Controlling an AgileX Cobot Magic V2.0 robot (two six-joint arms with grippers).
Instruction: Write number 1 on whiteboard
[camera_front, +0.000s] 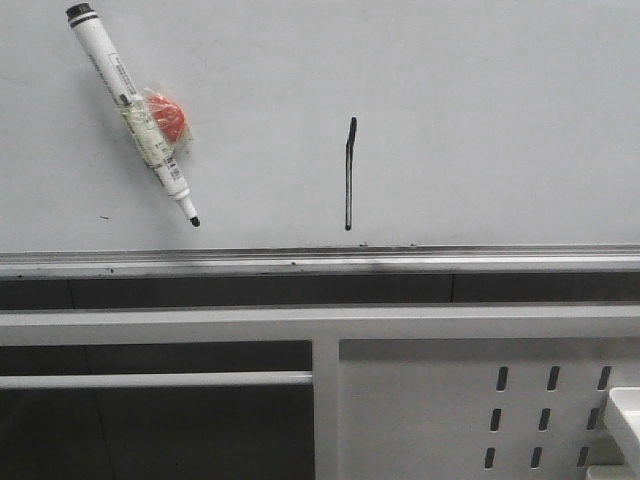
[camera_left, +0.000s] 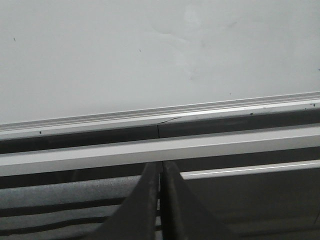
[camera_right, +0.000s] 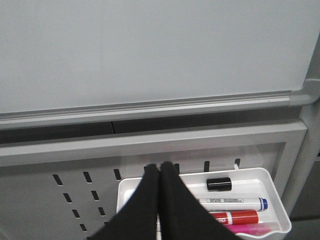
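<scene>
The whiteboard (camera_front: 480, 110) fills the upper front view, with a silver tray rail (camera_front: 320, 260) along its lower edge. The number 1 (camera_front: 349, 175), a thin black vertical stroke with a small tick on top, stands at its middle. A white marker pen (camera_front: 135, 110) with a red ball (camera_front: 167, 118) taped on sticks slanted to the board at upper left, uncapped tip down. No gripper shows in the front view. My left gripper (camera_left: 160, 167) is shut and empty below the rail (camera_left: 160, 114). My right gripper (camera_right: 160, 167) is shut and empty over a white tray (camera_right: 270, 182).
A white metal panel with slotted holes (camera_front: 540, 410) sits below the board at right, also seen in the right wrist view (camera_right: 75, 195). The tray hooked on it holds a black cap (camera_right: 219, 184) and blue (camera_right: 235, 203), red (camera_right: 240, 217) and pink (camera_right: 250, 229) markers.
</scene>
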